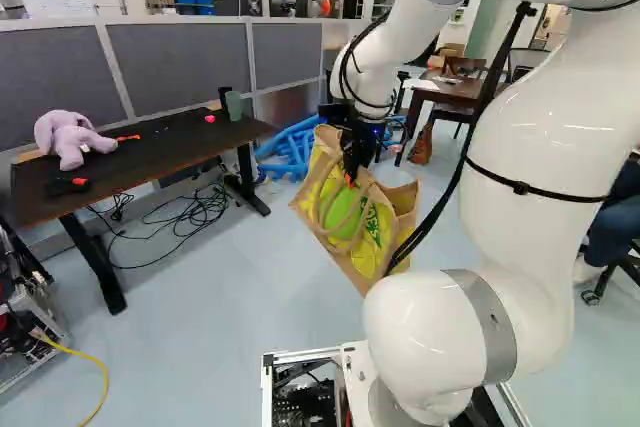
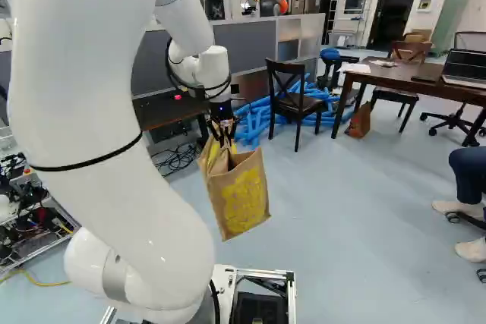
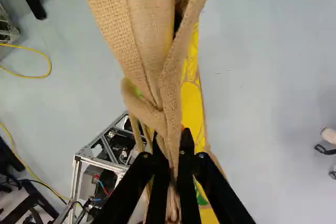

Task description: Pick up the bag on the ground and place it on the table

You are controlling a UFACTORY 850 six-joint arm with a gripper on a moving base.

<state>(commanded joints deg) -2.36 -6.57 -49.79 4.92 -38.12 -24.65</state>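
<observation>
Evidently, the gripper (image 1: pixel 349 177) has its two fingers drawn narrow on the bag (image 2: pixel 243 195), with folded tan cloth pinched between them in the wrist view. The bag hangs in the air above the floor (image 2: pixel 326 210), mouth upward and bottom downward. Its long axis runs from mouth to bottom and leans: in the right base view the bottom lies further right than the mouth.

The left base view shows a round green patch (image 1: pixel 342 217) and green lettering on the bag's yellow side, both hidden in the right base view, which shows a brown face with yellow print instead. Behind the bag lie blue tubes (image 1: pixel 292 159). To the bag's left in the left base view stands a black table (image 1: pixel 150 165) with a purple stuffed toy (image 1: pixel 70 142), which the right base view misses. Right of the bag in the right base view are a dark chair (image 2: pixel 295 102) and a brown table (image 2: pixel 391 77); only that view shows the laptop (image 2: pixel 465 67) on it.
</observation>
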